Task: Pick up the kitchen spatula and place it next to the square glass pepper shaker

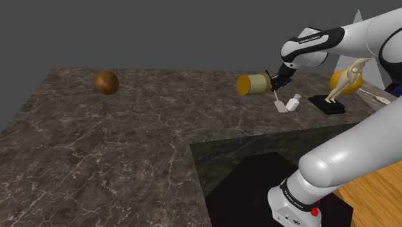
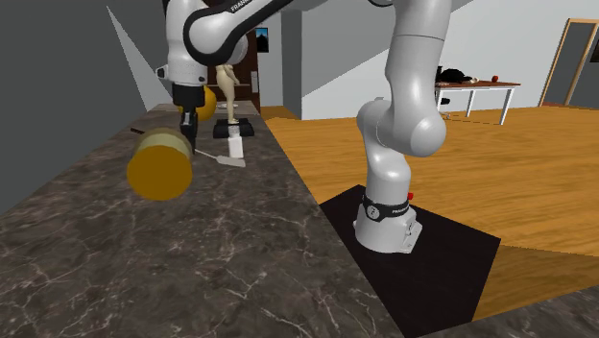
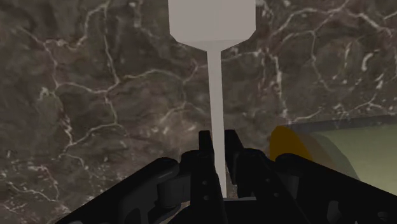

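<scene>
The white spatula (image 3: 216, 95) is clasped by its thin handle between my black fingers (image 3: 205, 147), with its square blade (image 3: 212, 19) pointing away towards the dark marble counter (image 3: 95, 95). In the shoulder view my gripper (image 1: 278, 82) hangs over the counter's far part, shut on the handle. The spatula (image 1: 279, 103) slants down from it, and its blade lies low just left of the small white pepper shaker (image 1: 294, 102). The second exterior view shows the gripper (image 2: 185, 122), the spatula's blade (image 2: 230, 161) and the shaker (image 2: 235, 144) close together.
A pale jar with a yellow lid (image 1: 252, 84) lies on its side just beside the gripper. A figurine on a black base (image 1: 335, 97) and a yellow ball (image 1: 348, 82) stand behind the shaker. A brown ball (image 1: 107, 82) rests far left. The counter edge (image 2: 288, 163) drops to wooden floor.
</scene>
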`<state>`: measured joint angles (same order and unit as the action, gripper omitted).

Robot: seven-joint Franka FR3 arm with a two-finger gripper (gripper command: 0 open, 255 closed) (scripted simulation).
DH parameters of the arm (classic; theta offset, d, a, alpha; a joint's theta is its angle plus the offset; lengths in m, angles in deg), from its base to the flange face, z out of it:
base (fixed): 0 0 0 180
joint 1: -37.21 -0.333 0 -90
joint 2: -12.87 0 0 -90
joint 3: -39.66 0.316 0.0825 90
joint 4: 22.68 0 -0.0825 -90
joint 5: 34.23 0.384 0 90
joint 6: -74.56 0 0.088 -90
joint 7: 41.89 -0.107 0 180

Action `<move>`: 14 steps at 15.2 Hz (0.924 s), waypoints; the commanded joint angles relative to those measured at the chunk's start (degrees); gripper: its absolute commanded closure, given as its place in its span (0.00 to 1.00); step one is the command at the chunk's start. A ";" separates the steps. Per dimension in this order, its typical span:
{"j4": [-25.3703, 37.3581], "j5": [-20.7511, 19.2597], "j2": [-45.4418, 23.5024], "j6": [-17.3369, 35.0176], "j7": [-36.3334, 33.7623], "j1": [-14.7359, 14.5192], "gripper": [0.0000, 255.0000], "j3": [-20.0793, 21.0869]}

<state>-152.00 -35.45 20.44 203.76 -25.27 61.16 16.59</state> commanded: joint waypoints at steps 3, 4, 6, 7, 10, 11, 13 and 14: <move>-1.39 -0.01 -2.13 0.13 -0.01 -0.33 1.00 0.14; -1.53 0.25 -2.60 0.72 0.13 -0.40 0.00 0.11; -0.25 0.71 -3.54 0.31 0.43 -0.49 0.00 0.03; -0.27 0.71 -3.58 0.37 0.43 -0.50 0.00 0.04; -0.51 -0.53 -0.99 -1.82 -0.40 -0.37 0.00 0.20; 0.44 -0.98 0.07 -3.76 -0.74 -0.34 0.00 0.33; 2.35 -1.63 1.75 -7.24 -1.24 -0.29 0.00 0.60; 2.35 -1.62 1.75 -7.24 -1.24 -0.29 0.00 0.61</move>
<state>-150.34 -37.02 22.03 197.45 -26.51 60.86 17.18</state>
